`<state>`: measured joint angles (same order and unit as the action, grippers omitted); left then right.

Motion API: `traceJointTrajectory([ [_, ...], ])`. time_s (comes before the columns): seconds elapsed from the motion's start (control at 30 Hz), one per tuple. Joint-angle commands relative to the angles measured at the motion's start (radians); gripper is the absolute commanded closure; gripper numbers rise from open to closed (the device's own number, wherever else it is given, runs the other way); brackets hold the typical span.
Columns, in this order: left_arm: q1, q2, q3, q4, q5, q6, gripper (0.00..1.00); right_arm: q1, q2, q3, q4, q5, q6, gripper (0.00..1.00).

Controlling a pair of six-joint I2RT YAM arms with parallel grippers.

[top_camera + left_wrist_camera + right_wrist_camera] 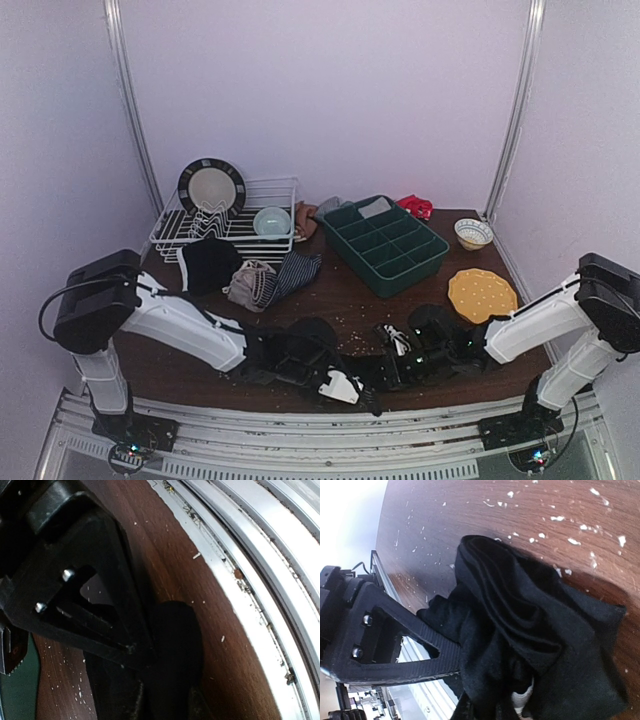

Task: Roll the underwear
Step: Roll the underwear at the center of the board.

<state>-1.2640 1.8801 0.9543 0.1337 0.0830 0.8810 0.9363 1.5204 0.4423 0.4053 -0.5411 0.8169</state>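
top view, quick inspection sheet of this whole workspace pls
surface: dark wood table, pale crumbs scattered over it
job's things: black underwear bunched at the near edge; underwear heap beside the dish rack
clutter: rack holds a plate and pale bowl; green divided tray; yellow plate; small bowl; red item
grippers: right gripper jaws closed on the black underwear; left gripper at the same cloth, jaws unclear
cables: black cable loop at the left arm's shoulder
surroundings: pale walls; metal rail along the front
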Motion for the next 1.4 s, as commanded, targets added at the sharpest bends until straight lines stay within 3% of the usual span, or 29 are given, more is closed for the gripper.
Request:
traceJointTrajectory([
  [0.0, 0.028, 0.037, 0.001, -0.053, 0.010, -0.043, 0.87, 0.007, -0.078, -0.030, -0.113, 0.003, 0.015, 0.73],
  [0.17, 0.040, 0.026, 0.048, -0.164, 0.126, -0.089, 1.00, 0.043, -0.287, -0.015, -0.285, 0.153, -0.046, 0.59],
  [0.47, 0.092, 0.041, 0.166, -0.380, 0.429, -0.245, 1.00, 0.140, -0.550, -0.032, -0.428, 0.415, -0.227, 0.54],
  [0.7, 0.152, 0.138, 0.304, -0.552, 0.616, -0.331, 1.00, 0.209, -0.513, -0.097, -0.282, 0.512, -0.298, 0.54],
  [0.93, 0.225, 0.223, 0.389, -0.624, 0.772, -0.384, 1.00, 0.310, -0.479, -0.121, -0.213, 0.627, -0.354, 0.54],
  [1.37, 0.316, 0.495, 0.695, -0.962, 0.957, -0.399, 1.00, 0.365, -0.352, 0.034, -0.333, 0.701, -0.531, 0.53],
])
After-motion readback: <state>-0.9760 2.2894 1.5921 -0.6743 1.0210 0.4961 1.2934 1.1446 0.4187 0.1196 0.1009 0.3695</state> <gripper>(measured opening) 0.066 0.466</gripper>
